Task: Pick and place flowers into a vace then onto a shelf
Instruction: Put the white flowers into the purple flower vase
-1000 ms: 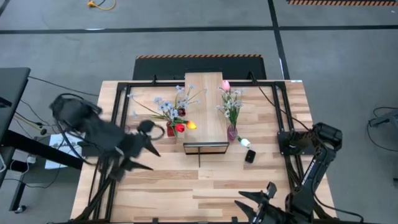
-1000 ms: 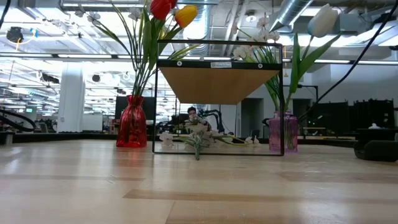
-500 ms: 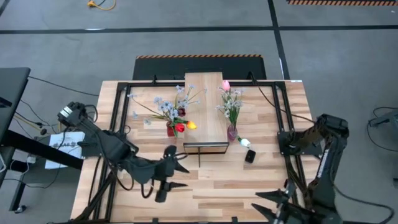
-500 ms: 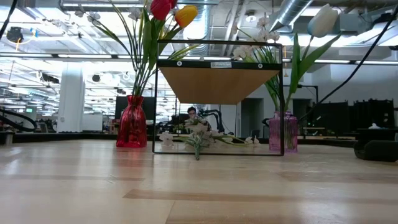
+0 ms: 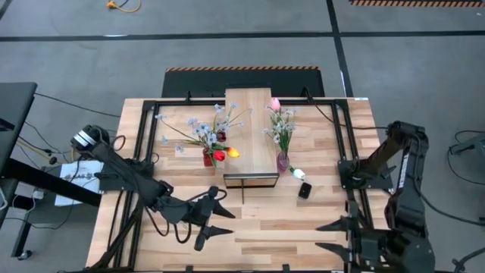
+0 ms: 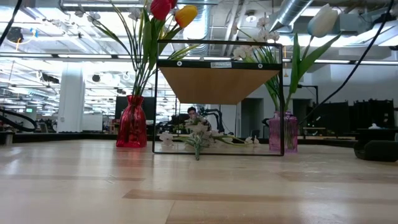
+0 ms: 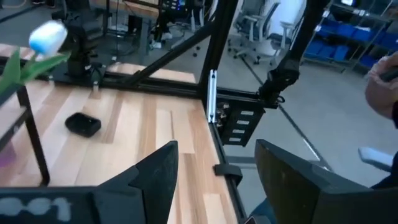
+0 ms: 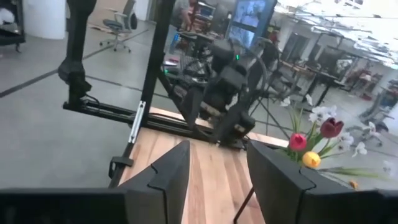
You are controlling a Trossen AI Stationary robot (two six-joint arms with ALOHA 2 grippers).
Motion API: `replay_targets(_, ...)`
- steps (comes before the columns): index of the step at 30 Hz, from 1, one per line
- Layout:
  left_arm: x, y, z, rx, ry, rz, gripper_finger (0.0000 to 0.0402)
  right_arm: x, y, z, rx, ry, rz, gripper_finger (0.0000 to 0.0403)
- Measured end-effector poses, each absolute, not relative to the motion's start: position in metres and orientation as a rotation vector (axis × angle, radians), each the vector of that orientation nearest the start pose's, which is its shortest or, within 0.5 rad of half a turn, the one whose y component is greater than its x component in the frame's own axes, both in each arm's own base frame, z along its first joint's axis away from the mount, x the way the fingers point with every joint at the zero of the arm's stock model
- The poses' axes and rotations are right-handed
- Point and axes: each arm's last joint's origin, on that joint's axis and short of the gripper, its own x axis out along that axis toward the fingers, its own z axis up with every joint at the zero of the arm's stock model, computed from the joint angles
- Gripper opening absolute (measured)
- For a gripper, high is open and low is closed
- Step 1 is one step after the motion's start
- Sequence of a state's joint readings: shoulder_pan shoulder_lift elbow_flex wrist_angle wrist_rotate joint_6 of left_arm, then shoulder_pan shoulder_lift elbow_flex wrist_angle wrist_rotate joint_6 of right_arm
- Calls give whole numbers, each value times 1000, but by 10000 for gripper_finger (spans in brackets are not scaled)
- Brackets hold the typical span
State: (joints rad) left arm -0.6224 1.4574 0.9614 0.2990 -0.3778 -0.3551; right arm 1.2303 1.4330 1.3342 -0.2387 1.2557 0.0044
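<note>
Both pincers hang empty over the near half of the bench, flowers standing in vases by the shelf.

The left pincer [image 5: 218, 212] has its fingers parted around nothing; just beyond it stands the shelf [image 5: 250, 136], with the red vase [image 5: 208, 159] of red and yellow tulips and pale sprays beyond and to its left. The right pincer [image 5: 333, 236] is likewise spread and empty (near the bench's front right corner); the pink vase [image 5: 283, 161], holding a pink tulip and whitish blossoms, sits well beyond and to its left, touching the shelf's right edge, a white tulip [image 5: 298, 174] beside it.
</note>
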Motion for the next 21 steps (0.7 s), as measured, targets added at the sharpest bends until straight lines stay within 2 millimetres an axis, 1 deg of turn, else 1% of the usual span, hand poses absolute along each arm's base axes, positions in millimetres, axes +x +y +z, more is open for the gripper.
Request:
replay_targets(2,274,-182,272,-253,231,-197,203,125,278,378,-337,105,-12,149)
replay_targets(7,291,-182,246,-225,267,-157,203,114,277,380,-415,106,24,142)
replay_targets(11,305,-181,224,-157,367,-120,203,104,277,377,-486,113,55,137)
replay_targets(17,322,-178,189,-51,535,33,203,93,279,375,-526,115,93,134)
replay_targets(21,336,-181,169,-39,608,93,203,87,280,374,-540,113,113,134)
